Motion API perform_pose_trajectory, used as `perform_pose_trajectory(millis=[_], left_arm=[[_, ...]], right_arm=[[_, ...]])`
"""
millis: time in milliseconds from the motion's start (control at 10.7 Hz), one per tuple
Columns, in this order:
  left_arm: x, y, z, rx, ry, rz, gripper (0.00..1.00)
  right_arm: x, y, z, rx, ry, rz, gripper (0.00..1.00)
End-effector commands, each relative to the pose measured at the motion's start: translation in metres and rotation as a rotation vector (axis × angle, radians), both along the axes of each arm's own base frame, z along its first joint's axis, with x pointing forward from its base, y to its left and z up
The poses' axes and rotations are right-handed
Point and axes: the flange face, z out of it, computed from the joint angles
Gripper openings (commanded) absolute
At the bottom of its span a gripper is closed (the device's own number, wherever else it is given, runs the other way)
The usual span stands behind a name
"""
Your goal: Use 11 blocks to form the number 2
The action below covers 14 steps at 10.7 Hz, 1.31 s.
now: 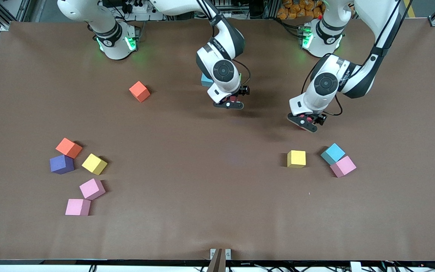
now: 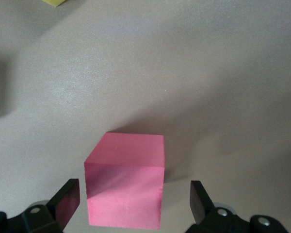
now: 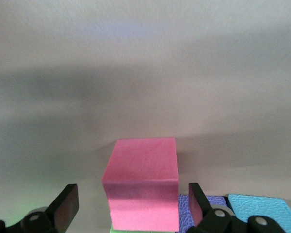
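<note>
Blocks (image 1: pixel 94 164) lie scattered over the brown tabletop (image 1: pixel 217 211), most of them loose. Toward the right arm's end, near the corner closest to the front camera, sit an orange block (image 1: pixel 68 147), a purple block (image 1: pixel 62 164), a yellow one and two pale pink blocks (image 1: pixel 92 188). The orange and purple ones touch. Another orange block (image 1: pixel 139 91) stands alone, closer to the edge where the robots' bases stand.

Toward the left arm's end, a second yellow block (image 1: pixel 296 158) stands apart from a light blue block (image 1: pixel 332 153) and a pink block (image 1: pixel 343 166), which touch each other.

The right gripper (image 3: pixel 133 204) hangs low over a small cluster near the middle of the base-side edge. Its fingers (image 3: pixel 65 204) stand apart on either side of a crimson block (image 3: pixel 143 184), with a gap at each side, so nothing is gripped. Right beside that block the right wrist view shows a green sliver (image 3: pixel 136 231), a purple cube (image 3: pixel 218 201) and a light blue cube (image 3: pixel 262 208).

The left gripper (image 2: pixel 136 204) is low over a second crimson block (image 2: pixel 126 189), which rests on the tabletop toward the left arm's end. Its fingers (image 2: pixel 200 204) are spread wide; one is clearly clear of the block, the other just beside it. It holds nothing.
</note>
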Motion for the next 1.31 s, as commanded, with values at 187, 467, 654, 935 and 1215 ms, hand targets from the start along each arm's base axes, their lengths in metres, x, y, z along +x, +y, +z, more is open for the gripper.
perform_pose_trajectory(millis=[187, 467, 654, 935, 1215], left_arm=[[-0.004, 0.002, -0.009, 0.003, -0.012, -0.004, 0.92], [-0.002, 0.005, -0.008, 0.015, -0.021, -0.018, 0.61], [0.003, 0.005, -0.003, 0.014, -0.031, -0.017, 0.56], [0.01, 0.002, 0.005, 0.01, -0.051, -0.012, 0.46], [0.028, -0.023, 0.029, -0.012, -0.114, 0.055, 0.46]], right_arm=[[0.063, -0.056, 0.061, 0.011, -0.007, 0.145, 1.0], [0.078, -0.097, 0.085, -0.168, -0.054, 0.553, 1.0], [0.075, -0.128, 0.086, -0.135, -0.006, 0.619, 1.0], [0.07, -0.175, 0.094, -0.129, 0.008, 0.706, 1.0], [0.056, -0.22, 0.092, -0.123, -0.012, 0.795, 1.0]])
